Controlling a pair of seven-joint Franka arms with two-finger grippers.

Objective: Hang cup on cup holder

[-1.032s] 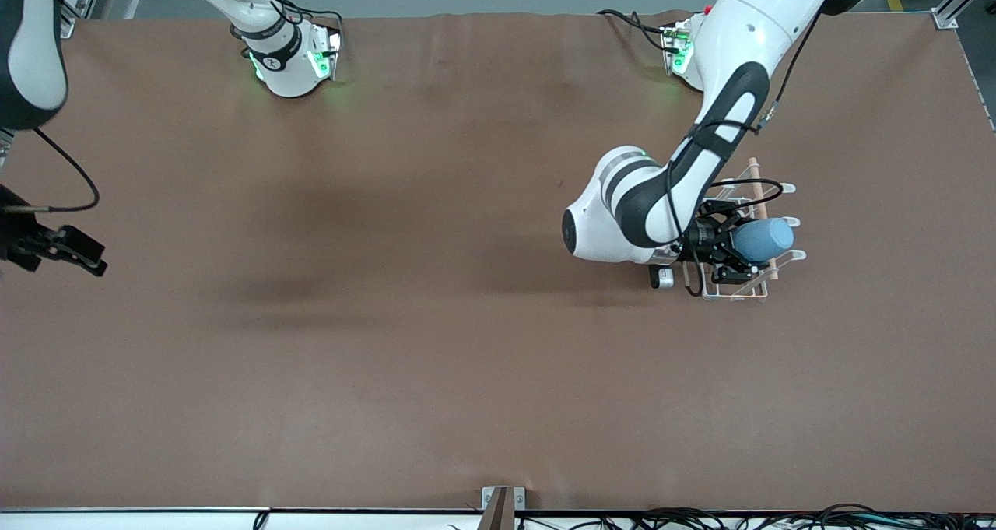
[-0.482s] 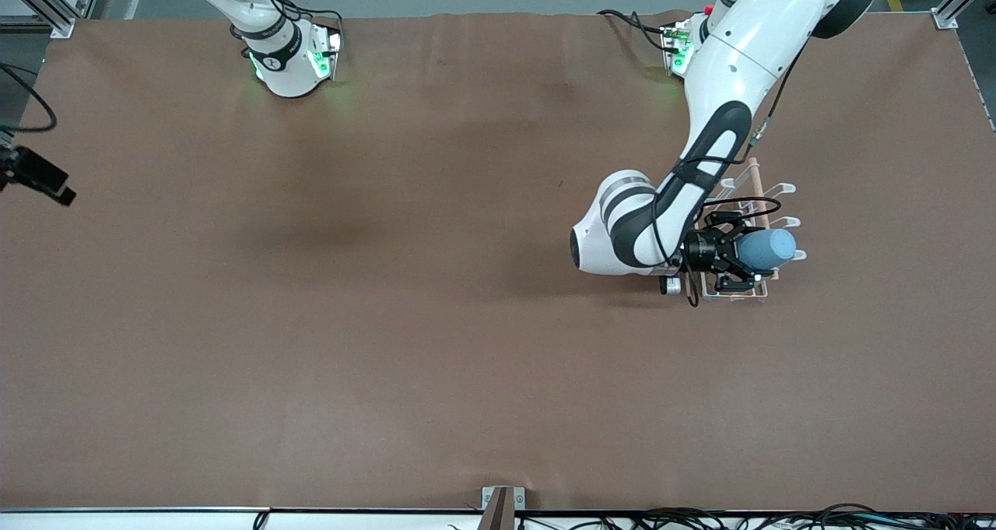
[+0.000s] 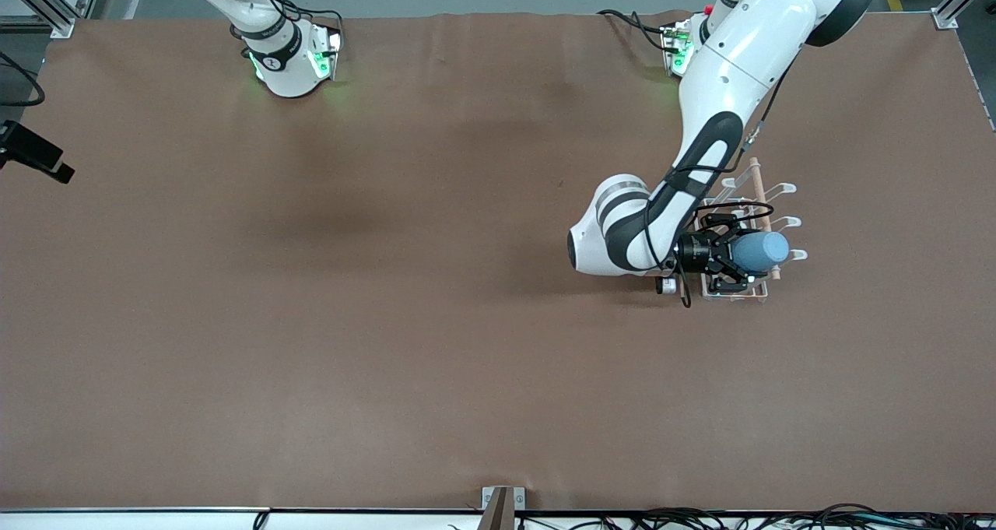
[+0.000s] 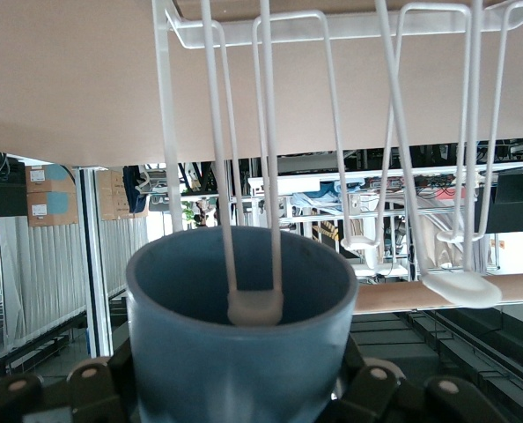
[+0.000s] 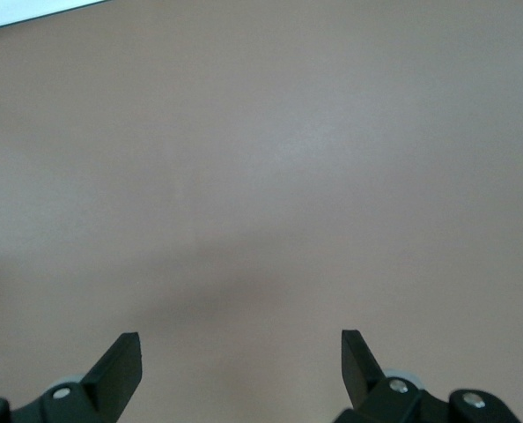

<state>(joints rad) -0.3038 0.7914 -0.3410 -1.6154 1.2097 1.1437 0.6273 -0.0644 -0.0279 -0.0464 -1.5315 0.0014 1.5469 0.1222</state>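
The cup [image 3: 761, 251] — a light-blue tumbler — is held on its side by the left gripper [image 3: 731, 264], over the end of the cup holder [image 3: 766, 195] nearest the front camera, at the left arm's end of the table. The jaws are closed on the cup's base end. In the left wrist view the cup's [image 4: 241, 348] open mouth is turned toward the cup holder [image 4: 332, 22], and the capped tip of one looped prong [image 4: 254, 306] appears to sit just inside the rim; whether it touches the inner wall cannot be told.

The step in hand is judged to be the threading of the cup onto that prong. The grasp and the carry are done; the hanging is not yet finished. The next move calls for the cup to be released on the prong — the jaws are to be opened and drawn straight back.

Against the earlier front views, the cup has been lowered a little and drawn slightly back toward the arm, and the left arm's elbow has been raised. The right gripper [image 3: 35, 156], which earlier hung lower over the table's edge, has been withdrawn to the right arm's end; its jaws [image 5: 235, 361] are set wide and hold nothing, and that arm waits.
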